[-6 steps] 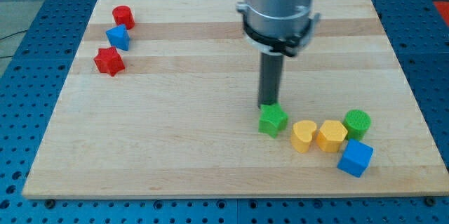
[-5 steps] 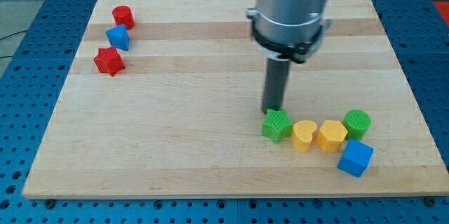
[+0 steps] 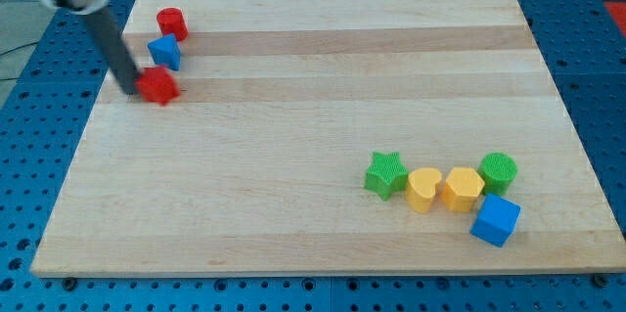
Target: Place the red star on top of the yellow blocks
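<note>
A wooden board lies on a blue pegboard. Near its upper left, the dark rod's tip touches the left side of the red star. There are no jaws; the arm ends in a rod. Just above sit a blue block and a red cylinder. At lower right, well apart, a green star, yellow heart, yellow block, green cylinder and blue cube cluster together.

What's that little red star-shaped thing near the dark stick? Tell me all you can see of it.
The red star is a small, chunky block that looks like matte plastic, lying flat on the wooden board near the view's upper left. My tip sits right at its left side, seemingly touching. A blue block lies just above it, slightly apart, with a red cylinder beyond.
</note>
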Robot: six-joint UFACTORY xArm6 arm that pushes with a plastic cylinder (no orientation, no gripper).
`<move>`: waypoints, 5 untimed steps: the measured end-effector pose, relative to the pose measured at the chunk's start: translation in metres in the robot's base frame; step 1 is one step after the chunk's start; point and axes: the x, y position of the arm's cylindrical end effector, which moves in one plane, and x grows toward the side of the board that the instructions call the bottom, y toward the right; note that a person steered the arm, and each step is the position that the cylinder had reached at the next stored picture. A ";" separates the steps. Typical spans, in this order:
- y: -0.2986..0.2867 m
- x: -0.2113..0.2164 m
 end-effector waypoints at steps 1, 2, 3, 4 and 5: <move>0.099 0.004; 0.183 0.004; 0.258 0.035; 0.315 0.062; 0.295 0.026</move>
